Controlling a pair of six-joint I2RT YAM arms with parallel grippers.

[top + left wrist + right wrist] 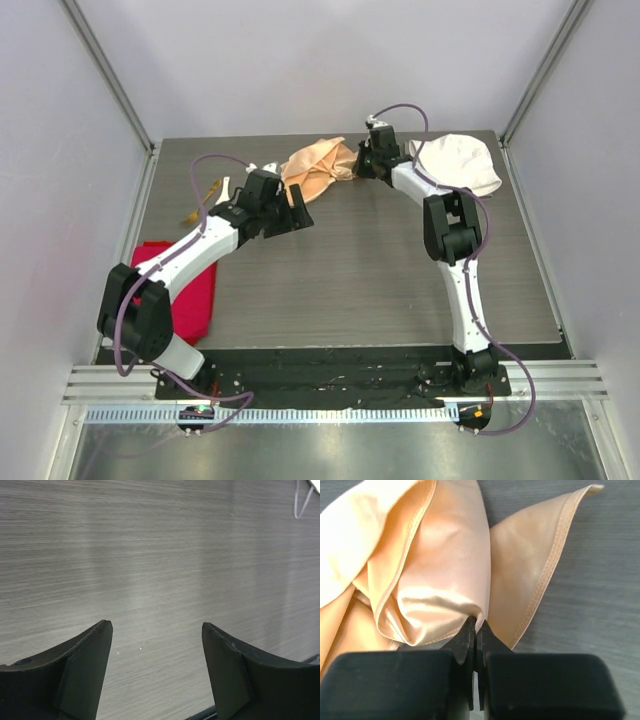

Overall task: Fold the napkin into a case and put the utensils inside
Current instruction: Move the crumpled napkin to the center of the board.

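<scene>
The peach-orange napkin (318, 164) lies bunched at the back middle of the table. In the right wrist view it fills the upper left as folds of shiny cloth (440, 560). My right gripper (362, 160) is shut on a fold of its edge (476, 626), jaws pinched together. My left gripper (299, 211) is open and empty just in front of the napkin, and its wrist view shows only bare table between its fingers (156, 630). The thin gold fork (203, 202) and the small white spoon (225, 188) lie at the back left, partly hidden by the left arm.
A bright red cloth (195, 290) lies at the left under the left arm. A white fabric hat (462, 162) lies at the back right beside the right arm. Grey walls close in the table (360, 280) on three sides.
</scene>
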